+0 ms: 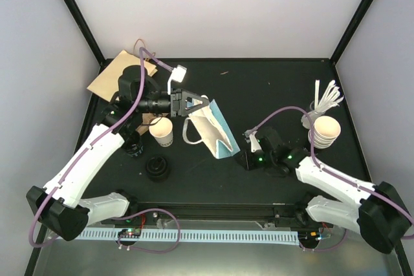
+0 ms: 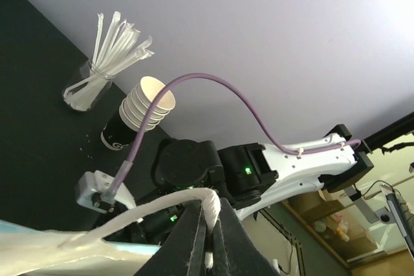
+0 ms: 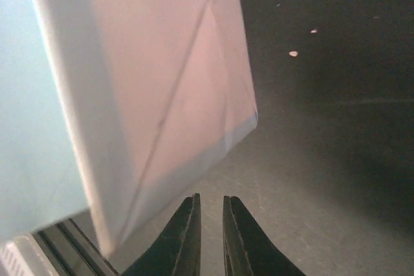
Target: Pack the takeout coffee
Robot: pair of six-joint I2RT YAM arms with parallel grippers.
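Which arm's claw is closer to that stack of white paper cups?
The right. The right gripper sits to the left of the stack of cups, partway across the table. The left gripper is farther off on that same side, pinching the bag handle.

We see a matte black worktop (image 1: pixel 272 95) boxed in on three sides by plain, pale lavender-white panels: a back wall (image 1: pixel 220 11), a left wall (image 1: pixel 32 63) and a right wall (image 1: pixel 388 95). Two black frame posts (image 1: pixel 77 14) rise slantwise from the far corners. Along the near edge runs a white slotted strip (image 1: pixel 213 235), with a grey ledge (image 1: pixel 226 263) beyond it. The light is soft and even, and we find no hard shadows. In the right wrist view the worktop takes a dull sheen and carries a few pale specks (image 3: pixel 293 53). In the left wrist view, past the enclosure's edge, we glimpse blurred wood-toned furniture (image 2: pixel 336 224).
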